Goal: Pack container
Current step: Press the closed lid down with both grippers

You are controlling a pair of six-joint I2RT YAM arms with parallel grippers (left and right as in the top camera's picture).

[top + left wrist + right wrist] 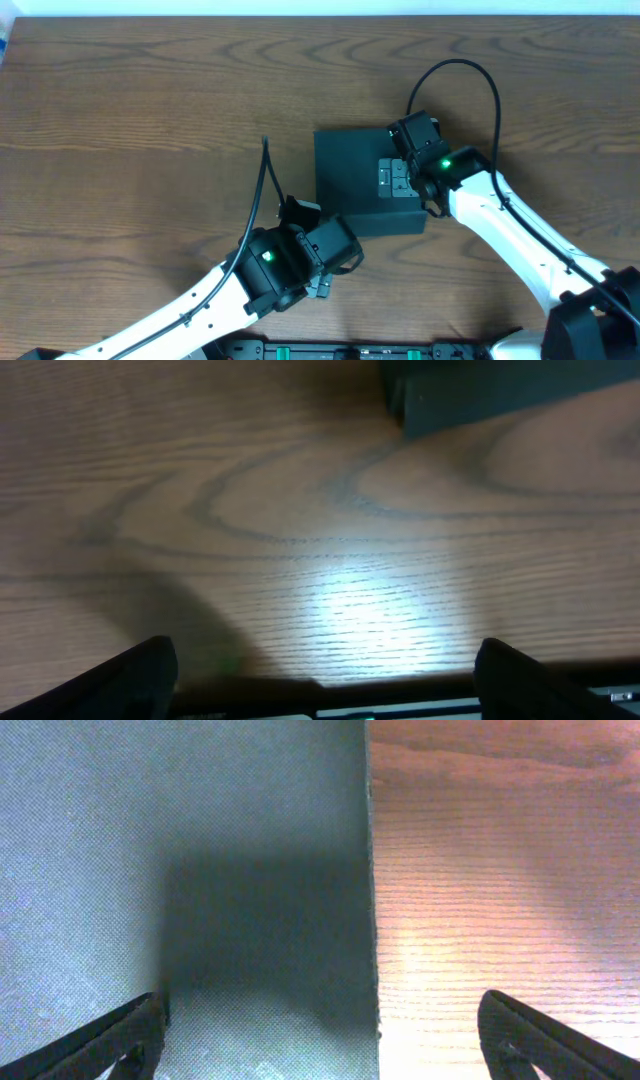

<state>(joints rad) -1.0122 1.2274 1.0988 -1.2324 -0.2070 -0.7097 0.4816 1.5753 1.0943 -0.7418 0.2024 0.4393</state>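
Right fingers (pixel 105 1042), wide open and empty, hover over the dark container (pixel 200 840); left fingers (pixel 125 682) likewise over the wooden table (pixel 300 510).

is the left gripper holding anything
No, the left gripper is open above the table, with nothing between its jaws.

I'm checking all three views and nothing reads. The container (pixel 350 180) shows a plain matte lid with no label I can make out, and the wood-grain surface (pixel 150 120) carries no print. A green light (pixel 268 256) glows on the left arm (pixel 180 312), just a dot, no characters.
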